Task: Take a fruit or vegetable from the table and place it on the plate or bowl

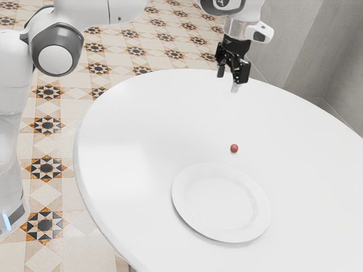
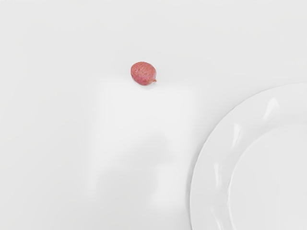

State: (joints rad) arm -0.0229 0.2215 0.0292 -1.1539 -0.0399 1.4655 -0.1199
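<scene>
Fruit (image 1: 234, 148) near plate (image 1: 179, 198): looks light, firm, apt to roll. Best pinched across the middle, gently. Gripper (image 1: 232, 79) hangs well above table (image 1: 142, 141), fingers spread, empty.

Below the tool (image 1: 229, 79) spreads the white counter (image 2: 57, 143). A small reddish, rough-skinned fruit (image 2: 143, 73) rests on it, with a tiny stub at one end. A glossy white plate (image 2: 216, 158) with a fluted rim lies near the fruit, not touching it.
</scene>
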